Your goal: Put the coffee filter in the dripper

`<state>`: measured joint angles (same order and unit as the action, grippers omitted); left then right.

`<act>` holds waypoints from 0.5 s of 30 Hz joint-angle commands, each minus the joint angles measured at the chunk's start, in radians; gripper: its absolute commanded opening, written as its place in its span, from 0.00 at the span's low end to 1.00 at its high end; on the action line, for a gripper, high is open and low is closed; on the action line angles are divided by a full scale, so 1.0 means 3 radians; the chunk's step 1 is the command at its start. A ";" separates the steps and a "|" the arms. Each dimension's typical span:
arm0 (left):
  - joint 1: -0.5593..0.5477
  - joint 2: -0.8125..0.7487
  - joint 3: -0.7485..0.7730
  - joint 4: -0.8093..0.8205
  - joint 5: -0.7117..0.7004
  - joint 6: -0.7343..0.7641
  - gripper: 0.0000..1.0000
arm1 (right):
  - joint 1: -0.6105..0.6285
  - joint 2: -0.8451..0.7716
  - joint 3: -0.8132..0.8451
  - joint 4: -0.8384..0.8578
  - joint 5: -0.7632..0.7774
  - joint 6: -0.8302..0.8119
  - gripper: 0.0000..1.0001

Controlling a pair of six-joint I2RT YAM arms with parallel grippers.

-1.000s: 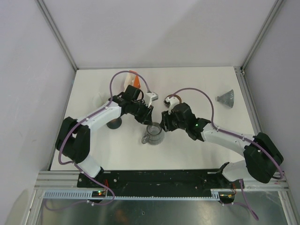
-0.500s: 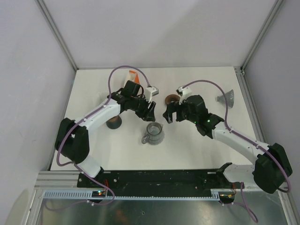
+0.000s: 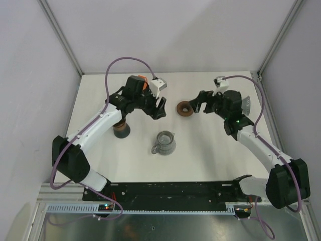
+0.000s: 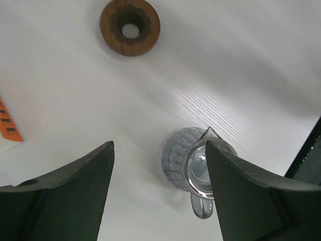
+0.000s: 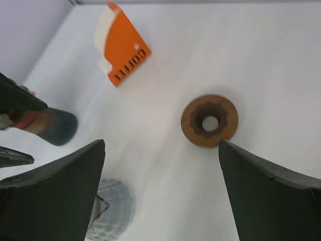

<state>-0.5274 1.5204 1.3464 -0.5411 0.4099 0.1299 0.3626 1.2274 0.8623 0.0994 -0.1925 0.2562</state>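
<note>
Glass, clear and with a handle, the dripper (image 3: 164, 143) stands around the middle of the table (image 3: 210, 160), a little toward the near edge. A grey coffee filter lies apart from the dripper, on the right of the table behind the right gripper. Nothing touches either of them.

The left gripper (image 3: 161, 108) hangs above the table on the far side of the dripper, its fingers spread wide with nothing between them. The right gripper (image 3: 196, 104) faces it from the right, jaws also wide apart and holding nothing.

A brown wooden ring (image 3: 185, 108) lies flat between the two grippers, apart from both. An orange packet (image 3: 145, 83) lies toward the far left corner, mostly hidden under the left wrist. A dark cup (image 3: 121, 130) stands nearer the left edge, beneath the left forearm.
</note>
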 commanded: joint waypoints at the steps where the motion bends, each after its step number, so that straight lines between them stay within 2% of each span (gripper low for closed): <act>1: 0.0049 -0.0178 0.0192 0.0041 -0.0241 0.0097 0.78 | -0.0331 0.0143 0.0160 0.0736 -0.1020 0.0235 0.99; 3: 0.0054 -0.0197 0.0202 0.0044 -0.0330 0.0115 0.78 | -0.0387 0.0266 0.0232 0.0751 -0.1074 0.0289 0.94; 7: 0.0062 -0.0209 0.0213 0.0038 -0.0458 0.0143 0.78 | -0.0270 0.0729 0.0710 -0.0197 -0.0052 0.0003 0.84; 10: 0.0065 -0.0193 0.0217 0.0038 -0.0568 0.0165 0.78 | -0.0144 0.1160 0.1028 -0.0724 0.0483 -0.0105 0.87; 15: 0.0072 -0.0164 0.0210 0.0033 -0.0715 0.0196 0.78 | 0.0068 0.1726 0.1462 -0.1083 0.1175 -0.0295 0.91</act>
<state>-0.5137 1.4956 1.3720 -0.5415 0.2512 0.1585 0.3386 1.6440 1.1999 -0.0616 -0.0631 0.2344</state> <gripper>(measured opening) 0.778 0.904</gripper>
